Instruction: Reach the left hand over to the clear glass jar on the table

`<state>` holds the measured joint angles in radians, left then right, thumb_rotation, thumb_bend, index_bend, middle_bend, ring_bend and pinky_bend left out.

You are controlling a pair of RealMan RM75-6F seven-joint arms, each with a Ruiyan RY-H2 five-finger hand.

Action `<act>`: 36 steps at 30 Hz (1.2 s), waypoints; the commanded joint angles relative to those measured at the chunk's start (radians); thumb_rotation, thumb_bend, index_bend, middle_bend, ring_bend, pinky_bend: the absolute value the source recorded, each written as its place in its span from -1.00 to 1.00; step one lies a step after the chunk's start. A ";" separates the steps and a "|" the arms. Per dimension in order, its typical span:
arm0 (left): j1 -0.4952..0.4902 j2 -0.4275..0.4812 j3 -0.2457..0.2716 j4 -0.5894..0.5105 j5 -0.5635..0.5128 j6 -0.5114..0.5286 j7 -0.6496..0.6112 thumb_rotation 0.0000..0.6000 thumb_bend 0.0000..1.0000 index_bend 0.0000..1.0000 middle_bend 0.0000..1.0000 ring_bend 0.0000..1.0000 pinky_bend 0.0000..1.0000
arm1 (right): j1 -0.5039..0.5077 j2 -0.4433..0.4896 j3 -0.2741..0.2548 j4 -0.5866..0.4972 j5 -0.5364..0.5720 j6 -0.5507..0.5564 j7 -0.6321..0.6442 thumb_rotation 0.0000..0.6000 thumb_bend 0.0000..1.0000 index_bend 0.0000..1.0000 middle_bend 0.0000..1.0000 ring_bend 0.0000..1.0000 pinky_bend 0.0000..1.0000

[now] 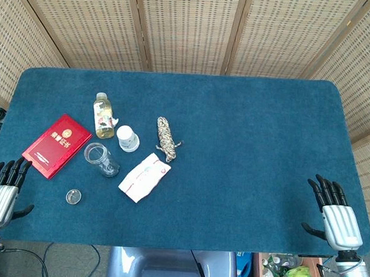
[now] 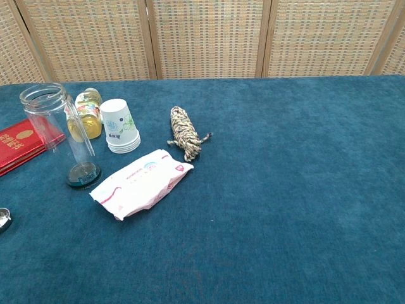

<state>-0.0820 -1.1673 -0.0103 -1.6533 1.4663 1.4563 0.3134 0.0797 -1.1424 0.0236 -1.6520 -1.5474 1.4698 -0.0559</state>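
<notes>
Waiting at the desk's near-left edge: left hand [image 1: 3, 189] empty, fingers spread.
Standing upright ahead and to its right, clear glass jar [image 1: 101, 159], far nearer than right hand [image 1: 336, 214].

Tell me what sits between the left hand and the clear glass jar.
Nothing stands directly on the line. The left hand rests open at the table's near-left edge; the clear glass jar stands upright to its right and farther in. The red booklet lies just beyond that path, and the small round lid just nearer than it.
</notes>
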 commanded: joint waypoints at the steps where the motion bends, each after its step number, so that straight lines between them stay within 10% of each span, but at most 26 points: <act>1: 0.000 0.000 0.000 -0.002 0.000 0.000 0.003 1.00 -0.66 -1.00 -1.00 -1.00 -1.00 | 0.000 0.000 -0.001 0.002 -0.001 -0.001 0.000 1.00 -1.00 -0.99 -1.00 -1.00 -1.00; 36: -0.018 0.014 0.013 -0.008 0.041 -0.024 -0.070 1.00 -0.66 -1.00 -1.00 -1.00 -1.00 | 0.003 -0.003 -0.005 0.000 -0.004 -0.012 -0.008 1.00 -1.00 -0.99 -1.00 -1.00 -1.00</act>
<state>-0.0964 -1.1577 0.0005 -1.6608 1.4983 1.4363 0.2606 0.0830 -1.1450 0.0192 -1.6519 -1.5518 1.4576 -0.0636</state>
